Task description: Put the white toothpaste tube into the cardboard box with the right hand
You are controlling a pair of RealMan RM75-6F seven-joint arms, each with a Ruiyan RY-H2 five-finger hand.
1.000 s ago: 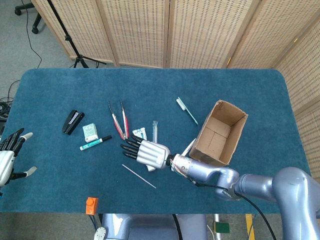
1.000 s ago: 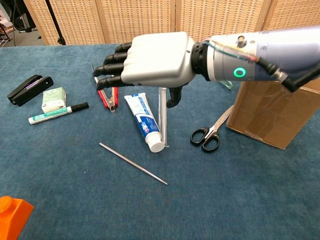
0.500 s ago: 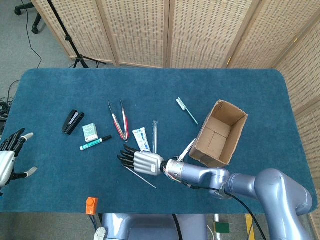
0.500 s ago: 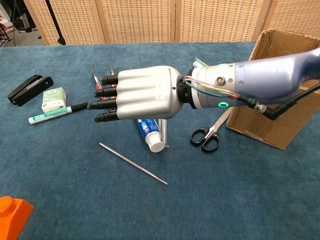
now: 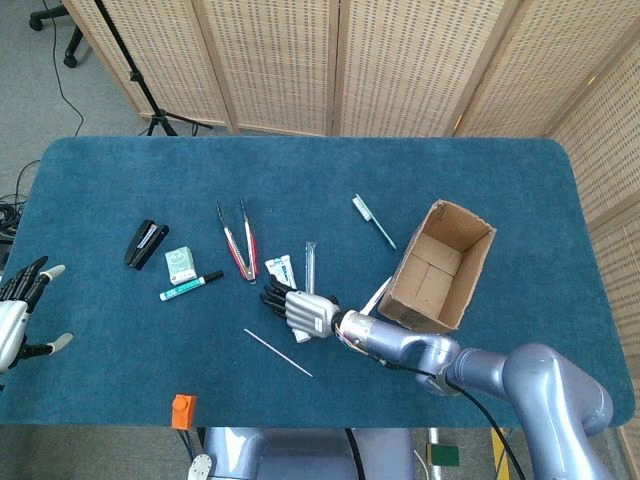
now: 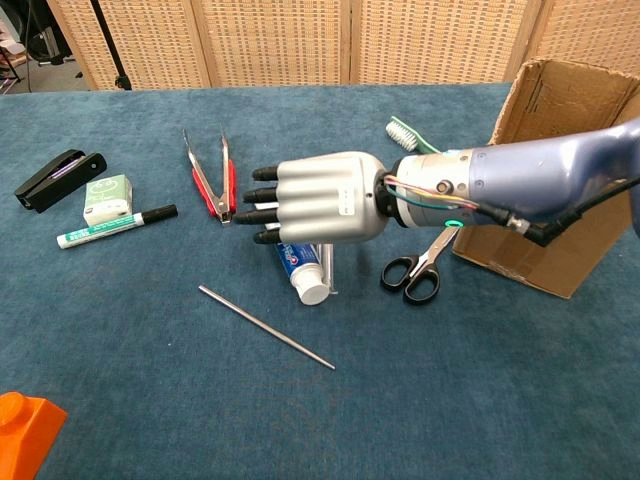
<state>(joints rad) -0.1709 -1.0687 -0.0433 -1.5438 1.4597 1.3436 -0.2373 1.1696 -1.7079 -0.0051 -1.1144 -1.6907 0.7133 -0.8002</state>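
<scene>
Now lower than half a second ago, right hand (image 6: pixel 320 200) settling palm-down over the white toothpaste tube (image 6: pixel 303 270) at centre frame, capped end poking out below; grasp apparently beginning. Fingers (image 6: pixel 262 205) extended, slightly spread, grasping nothing. Cardboard box (image 6: pixel 560 150) open at right edge. Left hand (image 5: pixel 18 310) idle, released, far left.

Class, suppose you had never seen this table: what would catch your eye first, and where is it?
The silver right robot hand stands out, fingers spread low over the white toothpaste tube at mid-table. To its right stands the open cardboard box, with black-handled scissors lying beside it.
</scene>
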